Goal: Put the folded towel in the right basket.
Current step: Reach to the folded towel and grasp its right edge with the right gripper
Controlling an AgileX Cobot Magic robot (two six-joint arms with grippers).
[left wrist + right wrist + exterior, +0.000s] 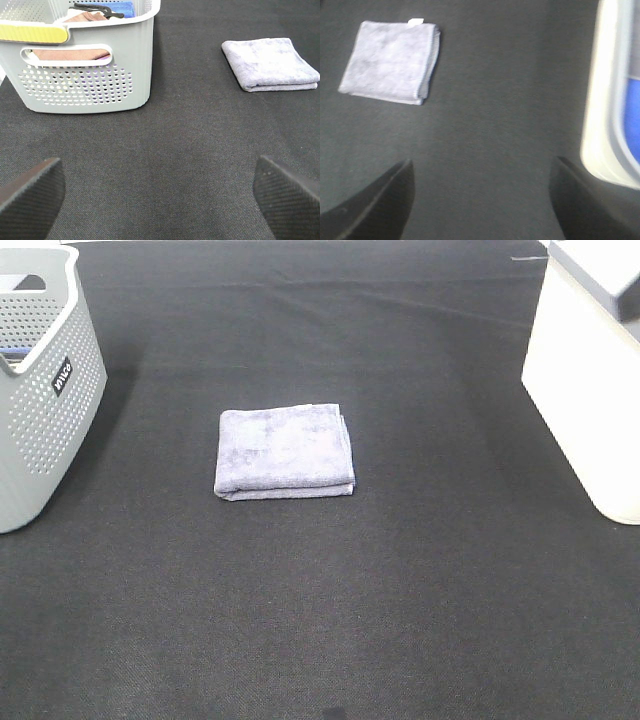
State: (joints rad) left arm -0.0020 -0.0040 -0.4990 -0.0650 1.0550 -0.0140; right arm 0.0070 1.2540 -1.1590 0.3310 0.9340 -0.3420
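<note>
A folded lavender-grey towel (pixel 285 452) lies flat on the black cloth near the middle of the table. It also shows in the left wrist view (pixel 270 64) and in the right wrist view (pixel 390 62). The right basket (pixel 590 380) is white and stands at the right edge; its rim shows in the right wrist view (pixel 602 100). My left gripper (pixel 160 195) is open and empty, well short of the towel. My right gripper (pixel 480 200) is open and empty, above bare cloth between towel and basket. Neither gripper shows in the exterior high view.
A grey perforated basket (pixel 45 390) stands at the left edge; in the left wrist view (pixel 85 60) it holds several folded cloths. The black cloth (pixel 320 620) covers the whole table.
</note>
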